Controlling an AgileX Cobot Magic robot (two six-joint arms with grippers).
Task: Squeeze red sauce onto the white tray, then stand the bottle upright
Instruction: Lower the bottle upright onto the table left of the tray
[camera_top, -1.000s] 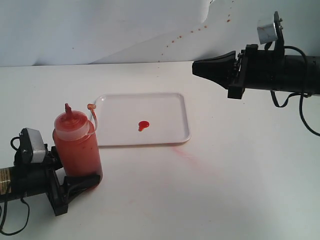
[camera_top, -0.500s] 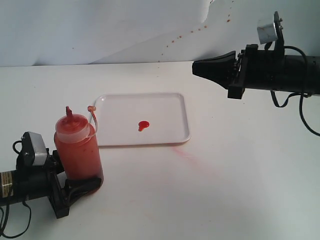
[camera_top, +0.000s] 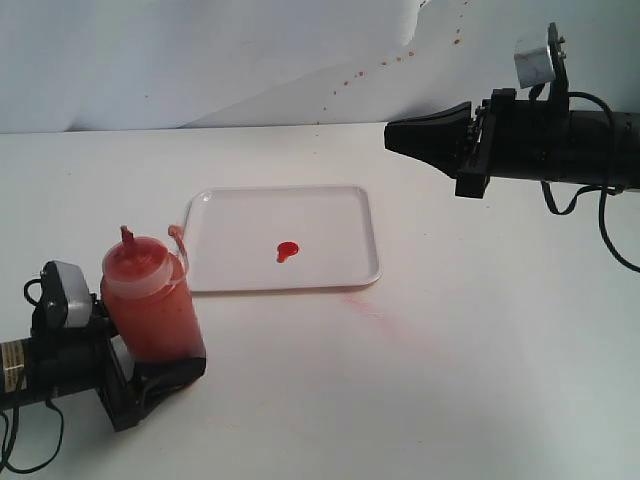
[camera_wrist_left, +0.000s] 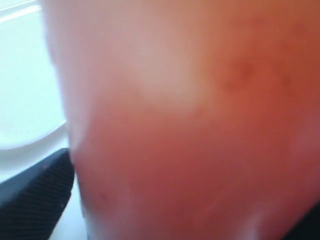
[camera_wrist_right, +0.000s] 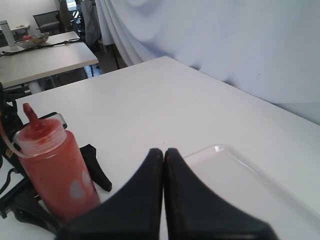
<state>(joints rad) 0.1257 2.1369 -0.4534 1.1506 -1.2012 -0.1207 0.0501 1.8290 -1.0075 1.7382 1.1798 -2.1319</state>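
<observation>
Red sauce (camera_top: 287, 250) lies on the white tray (camera_top: 340, 205) and the bottle (camera_top: 150, 305) stands just beside it, so little seems left; the left hand (camera_top: 168, 358) flanks its base, grip unclear, and the right hand (camera_top: 391, 135) is closed, empty.

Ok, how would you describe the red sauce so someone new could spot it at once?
Find the white tray lying flat in the middle of the table. Near its centre sits the red sauce, a small glossy bright-red blob. Unlike the faint pink smear on the table just off the tray's corner, it is saturated and lies inside the rim.
</observation>
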